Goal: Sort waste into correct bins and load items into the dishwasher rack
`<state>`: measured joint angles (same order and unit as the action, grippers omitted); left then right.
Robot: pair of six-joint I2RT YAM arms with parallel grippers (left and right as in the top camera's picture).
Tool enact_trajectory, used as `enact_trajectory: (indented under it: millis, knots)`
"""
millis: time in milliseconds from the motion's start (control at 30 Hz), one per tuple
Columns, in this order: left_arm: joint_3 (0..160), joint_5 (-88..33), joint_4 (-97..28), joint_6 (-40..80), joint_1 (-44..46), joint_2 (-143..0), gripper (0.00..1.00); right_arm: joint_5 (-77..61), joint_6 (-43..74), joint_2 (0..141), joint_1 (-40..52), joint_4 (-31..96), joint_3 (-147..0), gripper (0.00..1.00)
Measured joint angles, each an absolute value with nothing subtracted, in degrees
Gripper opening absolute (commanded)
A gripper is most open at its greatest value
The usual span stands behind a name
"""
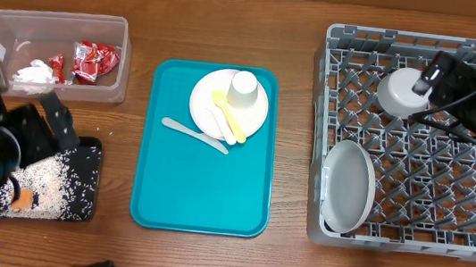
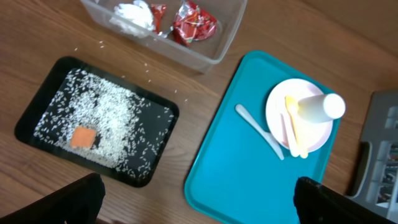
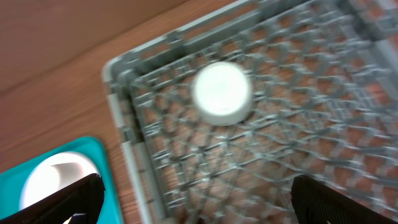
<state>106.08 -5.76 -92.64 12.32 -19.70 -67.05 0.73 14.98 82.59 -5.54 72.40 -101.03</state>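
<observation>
The clear bin [image 1: 54, 50] at the back left holds red wrappers [image 1: 93, 60] and a white napkin [image 1: 33, 77]. In front of it, the black bin [image 2: 152, 177] carries rice [image 2: 106, 112] and an orange cube [image 2: 83, 137]. A plate [image 1: 223, 105] with a cup [image 1: 243, 89] and yellow cutlery [image 1: 225, 114] sits on the teal tray [image 1: 204, 175], beside a white knife [image 1: 193, 134]. The dishwasher rack [image 1: 407, 144] holds an upturned bowl [image 1: 400, 89] and a leaning plate [image 1: 346, 186]. My left gripper [image 2: 199, 208] hangs open and empty, high between black bin and teal tray. My right gripper [image 3: 199, 199] is open above the rack, near the bowl [image 3: 222, 92].
A few loose rice grains [image 2: 146, 68] lie on the wooden table between the clear bin and the black one. The right arm's cable runs over the rack's right side. The right wrist view is blurred.
</observation>
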Motion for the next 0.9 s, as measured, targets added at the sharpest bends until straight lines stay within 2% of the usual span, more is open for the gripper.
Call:
enact_trajectory:
  millis: [200, 333, 433, 667, 800, 900]
  knots:
    - [94.8, -7.3, -87.6, 10.7, -19.7, -63.8, 1.0, -10.8, 15.0, 82.6, -5.5, 73.8, -101.0, 1.0]
    - [90.3, -14.8, -82.1, 7.4, -20.2, -64.7, 1.0, -20.3, 12.2, 82.6, -5.5, 75.7, -101.0, 1.0]
    - [89.7, -20.4, -79.4, 6.2, -22.0, -66.3, 1.0, -27.2, 7.4, 82.7, -3.9, 76.8, -101.0, 0.96]
    - [89.6, -25.3, -77.5, 5.8, -30.8, -76.8, 1.0, -30.5, 1.8, 83.6, 10.5, 75.7, -100.9, 0.89]
    - [89.5, -25.9, -78.5, 5.9, -36.6, -84.1, 1.0, -26.7, 2.4, 86.2, 19.6, 72.9, -100.9, 0.8]
    - [89.3, -26.2, -79.1, 6.0, -39.6, -87.5, 1.0, -22.5, 4.5, 89.0, 25.1, 70.3, -100.9, 0.79]
